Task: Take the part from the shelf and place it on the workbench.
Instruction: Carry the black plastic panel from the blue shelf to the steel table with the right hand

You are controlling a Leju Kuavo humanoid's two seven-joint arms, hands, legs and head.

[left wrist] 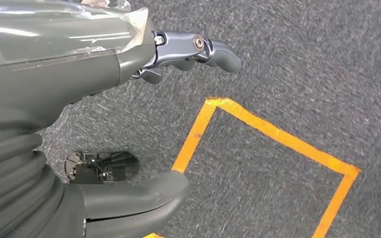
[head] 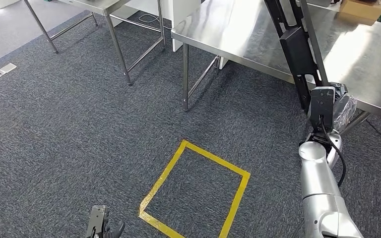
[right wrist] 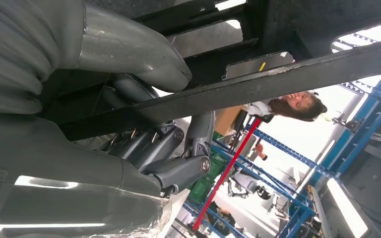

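Observation:
The part [head: 295, 47] is a long black metal frame piece, tilted, rising from my right hand [head: 327, 105] up past the picture's top and crossing in front of the steel workbench [head: 248, 34]. In the right wrist view my right hand [right wrist: 149, 148] grips one black bar of the part [right wrist: 258, 84], thumb on one side and dark fingers on the other. My left hand [head: 101, 228] hangs low over the carpet. The left wrist view has my left hand [left wrist: 69, 84] holding nothing, fingers [left wrist: 193, 49] and thumb well apart.
A yellow tape square [head: 193, 193] marks the grey carpet in front of me. A second steel table [head: 114, 29] stands at the back left, with a floor socket plate [head: 2, 71] nearby. A cardboard box [head: 359, 10] lies on the workbench. A person [right wrist: 297, 104] stands near blue racks [right wrist: 287, 153].

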